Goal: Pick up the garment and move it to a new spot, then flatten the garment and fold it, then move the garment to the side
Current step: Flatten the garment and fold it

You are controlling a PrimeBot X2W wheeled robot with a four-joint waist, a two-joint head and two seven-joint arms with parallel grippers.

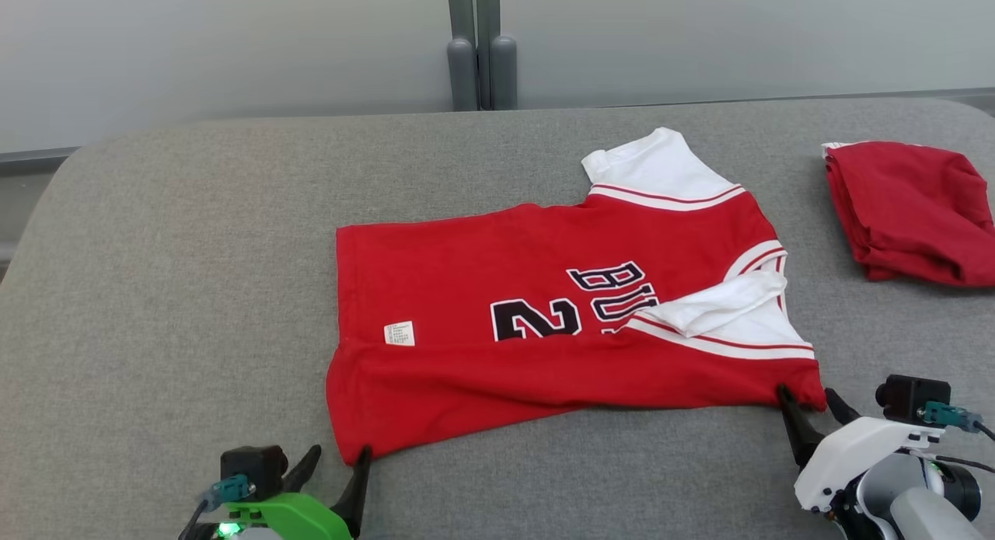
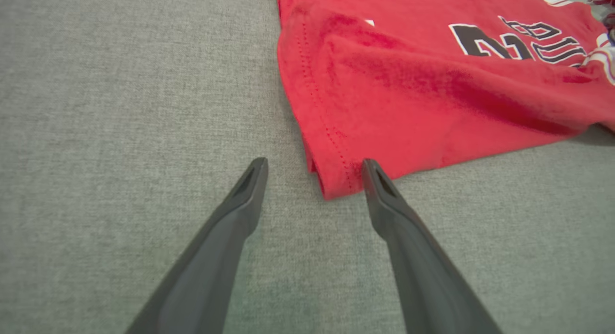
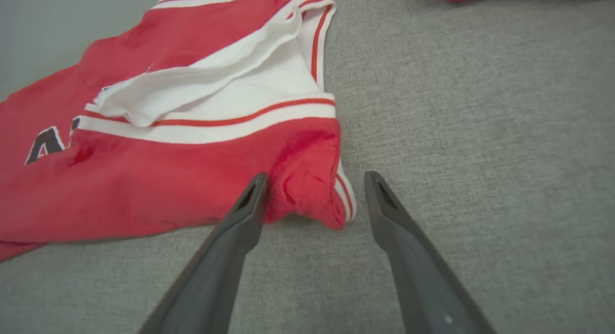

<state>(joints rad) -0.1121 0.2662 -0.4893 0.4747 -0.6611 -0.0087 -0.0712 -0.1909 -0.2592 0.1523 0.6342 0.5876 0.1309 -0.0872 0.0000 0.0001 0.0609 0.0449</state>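
Both claws stand wide open and hold nothing: my left claw (image 1: 340,451) and my right claw (image 1: 805,392) are each set at one near corner of the red jersey (image 1: 544,307). The jersey lies spread across the middle of the table (image 1: 171,291), its hem toward the left edge and its white-trimmed shoulders toward the right, with a white sleeve flopped over the lettering. In the left wrist view the hem corner sits between my fingers, with one tip touching the stitched edge. In the right wrist view the shoulder corner bunches between my fingers, one tip pressed against the red cloth. I judge this to be the flatten-and-fold step, with the pinch not yet made. The next move calls for closing both claws on those corners together, then drawing the jersey back toward the near side of the table. A second, folded red garment (image 1: 917,214) lies well apart, by the table's far right corner.
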